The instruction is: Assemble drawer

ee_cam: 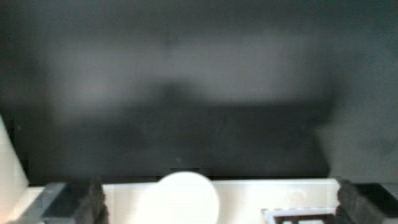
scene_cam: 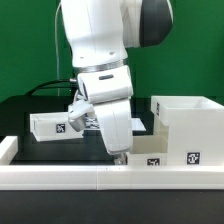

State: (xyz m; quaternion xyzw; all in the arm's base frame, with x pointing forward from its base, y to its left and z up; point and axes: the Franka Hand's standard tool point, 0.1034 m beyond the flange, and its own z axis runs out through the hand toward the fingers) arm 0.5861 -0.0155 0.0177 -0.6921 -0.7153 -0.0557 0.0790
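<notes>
Black table (ee_cam: 178, 90); large case (scene_cam: 190, 125) only in exterior view.

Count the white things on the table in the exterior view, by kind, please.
Large case: 1
Small boxes: 2, one standing level, one tilted and partly hidden by the arm
Border rail: 1
Marker sheet: 1
Total: 5

open dark table (ee_cam: 178, 90), large case (scene_cam: 188, 125) and border rail (scene_cam: 60, 176) as obstacles
</notes>
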